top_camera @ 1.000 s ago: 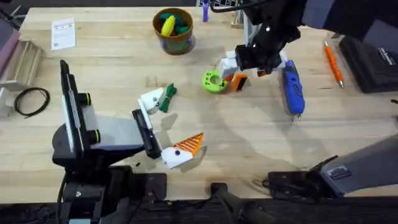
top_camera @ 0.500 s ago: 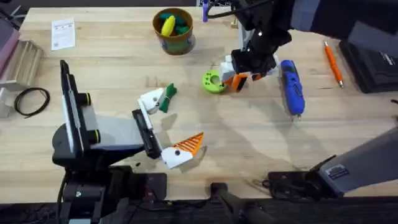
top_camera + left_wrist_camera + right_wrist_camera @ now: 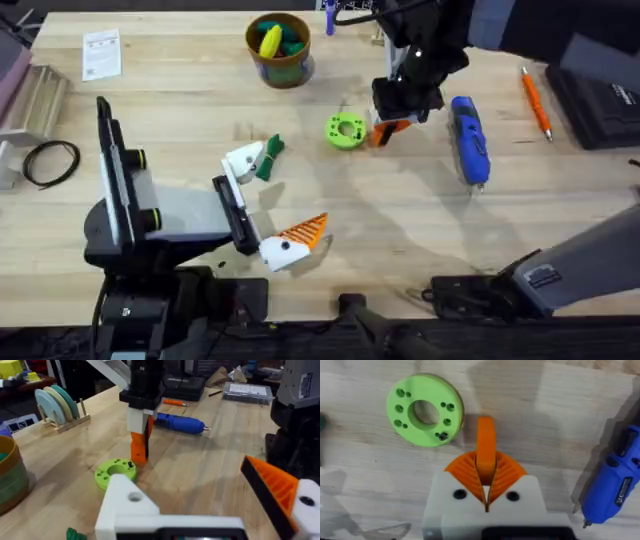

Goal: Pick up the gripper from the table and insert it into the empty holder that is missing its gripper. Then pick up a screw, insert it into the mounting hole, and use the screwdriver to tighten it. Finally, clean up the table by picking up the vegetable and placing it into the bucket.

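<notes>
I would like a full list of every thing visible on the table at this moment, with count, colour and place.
gripper: 1, orange, clamped upright in the right gripper beside the disc
disc: 1, bright green with centre hole, table middle
screwdriver: 1, blue, right of the right gripper
orange pen-like tool: 1, far right
bucket: 1, orange-brown with green band, far centre, holding yellow and green toys
vegetable: 1, dark green, beside the empty holder
paper card: 1, white, far left
cable coil: 1, black, left edge
empty holder: 1, white, on the left gripper
left gripper: open, one orange pad fitted
right gripper: white, shut on the gripper
</notes>
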